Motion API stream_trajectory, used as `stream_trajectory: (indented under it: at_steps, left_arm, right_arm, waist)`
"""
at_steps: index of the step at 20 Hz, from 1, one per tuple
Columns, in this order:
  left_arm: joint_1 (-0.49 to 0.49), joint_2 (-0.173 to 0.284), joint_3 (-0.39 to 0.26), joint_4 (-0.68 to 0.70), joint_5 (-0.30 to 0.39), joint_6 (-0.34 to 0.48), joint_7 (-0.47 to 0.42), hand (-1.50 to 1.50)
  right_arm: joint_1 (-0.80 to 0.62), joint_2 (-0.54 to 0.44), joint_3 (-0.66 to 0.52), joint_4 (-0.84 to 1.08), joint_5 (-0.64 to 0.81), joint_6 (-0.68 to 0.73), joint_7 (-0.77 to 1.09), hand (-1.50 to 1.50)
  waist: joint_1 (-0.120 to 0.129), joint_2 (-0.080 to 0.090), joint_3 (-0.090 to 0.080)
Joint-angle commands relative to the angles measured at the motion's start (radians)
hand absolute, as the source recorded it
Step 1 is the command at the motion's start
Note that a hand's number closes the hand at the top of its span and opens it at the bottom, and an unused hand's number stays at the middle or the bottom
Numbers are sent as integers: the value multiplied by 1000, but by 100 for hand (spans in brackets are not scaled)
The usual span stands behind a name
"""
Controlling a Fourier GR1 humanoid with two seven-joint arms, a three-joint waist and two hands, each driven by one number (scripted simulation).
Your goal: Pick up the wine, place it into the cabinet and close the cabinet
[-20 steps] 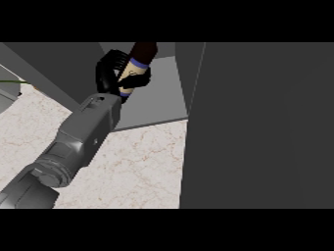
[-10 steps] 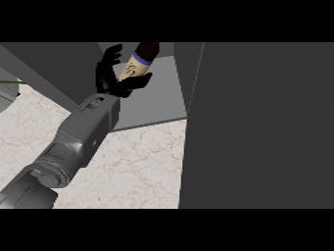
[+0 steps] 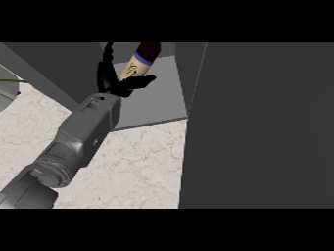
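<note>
One wine bottle, tan label, dark neck, blue band. One black left hand, fingers spread apart beside it, inside the grey cabinet.

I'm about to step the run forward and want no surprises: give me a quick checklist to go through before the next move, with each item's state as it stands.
1. Wine bottle inside the cabinet opening: ok, it stands over the grey shelf floor.
2. Left hand released from the bottle: cannot tell; the fingers look spread, but the thumb side lies against the label.
3. Bottle standing on its own: cannot tell, its base is hidden behind the hand.
4. Cabinet door closed: not ok, it stands open at the view's right.
5. Right hand ready for the door: cannot tell, it is out of view.
</note>
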Motion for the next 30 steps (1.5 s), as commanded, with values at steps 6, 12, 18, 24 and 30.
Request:
stream_trajectory:
  at_steps: [6, 12, 18, 24, 30]
  left_arm:
    - [30, 82, -67, 1, -70, -222, -43, -150]
    - [16, 57, 22, -129, 16, -466, -144, -150]
    - [31, 26, 84, -184, 66, -616, -214, -150]
    - [46, -61, 59, -267, 28, -601, -136, -150]
    - [111, -79, 10, -488, -14, -530, -55, -150]
  right_arm:
    - [-8, -7, -11, -35, -11, -21, 28, -150]
    - [10, -11, -28, -30, -1, -30, 33, -150]
    - [8, -27, -47, -43, 19, -58, 59, -150]
    - [9, -50, -36, -92, 46, -101, 116, -150]
    - [-8, -63, -9, -45, 64, -99, 110, -150]
  waist:
    - [39, -22, 2]
    - [85, -40, 2]
    - [134, -62, 5]
    - [168, -78, 6]
    - [194, -85, 6]
